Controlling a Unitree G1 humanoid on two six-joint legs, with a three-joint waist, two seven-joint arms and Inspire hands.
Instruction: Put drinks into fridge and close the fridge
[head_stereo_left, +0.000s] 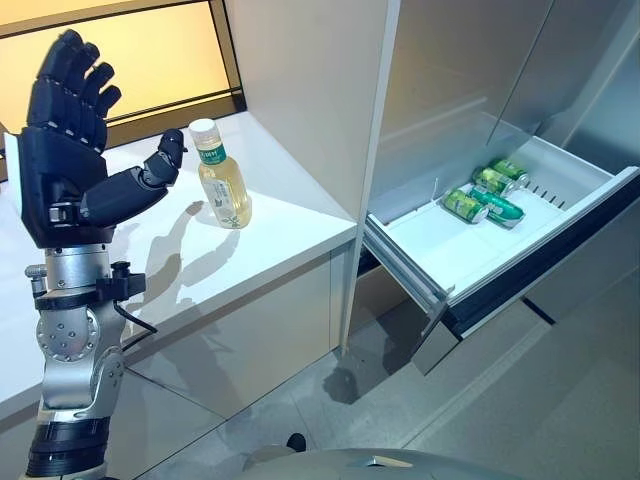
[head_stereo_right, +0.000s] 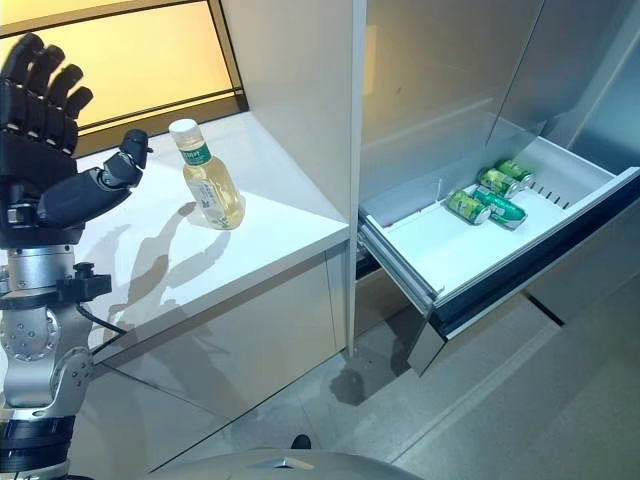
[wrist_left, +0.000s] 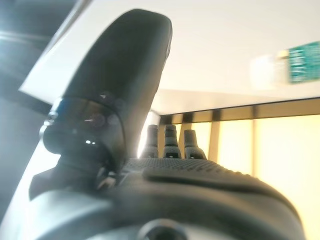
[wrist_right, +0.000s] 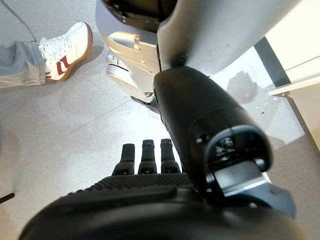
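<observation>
A clear bottle of pale yellow drink (head_stereo_left: 222, 177) with a white cap and green label stands upright on the white counter (head_stereo_left: 280, 225). My left hand (head_stereo_left: 62, 150) is raised to the left of it, open, with the thumb stretched toward the bottle and a small gap between them. The bottle's cap and label show blurred in the left wrist view (wrist_left: 287, 65). The fridge drawer (head_stereo_left: 470, 250) is pulled out at the right, with several green cans (head_stereo_left: 487, 192) lying at its back. My right hand (wrist_right: 150, 160) hangs over the floor, open and empty.
A tall white cabinet panel (head_stereo_left: 310, 90) stands between the counter and the fridge drawer. A dark-framed lit window (head_stereo_left: 150, 60) runs behind the counter. A person's white shoe and grey trouser leg (wrist_right: 50, 47) stand on the floor near my right hand.
</observation>
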